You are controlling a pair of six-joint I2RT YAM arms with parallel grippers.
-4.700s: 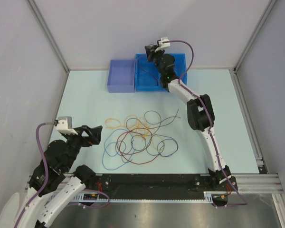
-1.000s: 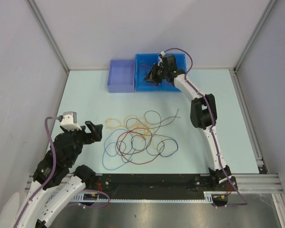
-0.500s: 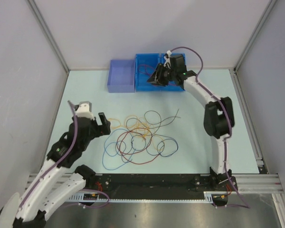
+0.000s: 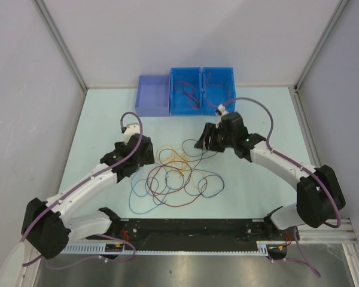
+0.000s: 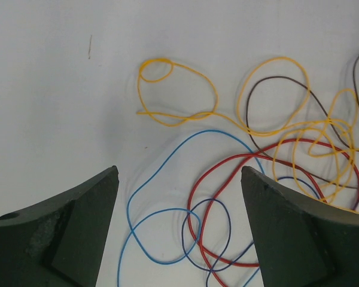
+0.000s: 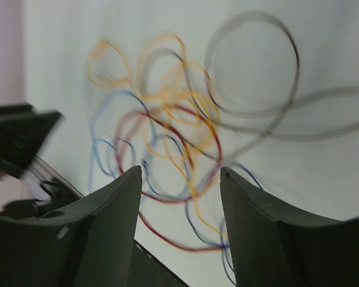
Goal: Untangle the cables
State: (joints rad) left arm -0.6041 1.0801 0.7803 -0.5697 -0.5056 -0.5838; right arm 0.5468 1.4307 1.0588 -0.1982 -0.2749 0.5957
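The cables (image 4: pixel 176 176) lay tangled on the middle of the tabletop (image 4: pixel 102 113), between the arms. Left fingers (image 5: pixel 60 227) stood wide and empty at the tangle's left edge. Right fingers (image 6: pixel 102 233) were parted and empty at its far-right side. Closing on crossed strands could have dragged the knot tighter.

Cables (image 4: pixel 175 178) on table (image 4: pixel 107 119) centre; bins (image 4: pixel 152 95) behind, along far edge.

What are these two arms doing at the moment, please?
Two robot arms are sorting out a tangle of coloured wires on the table. The left arm's fingers and the right arm's fingers hover open at opposite sides of it, holding nothing. Some red wires already lie in the blue bins at the back.
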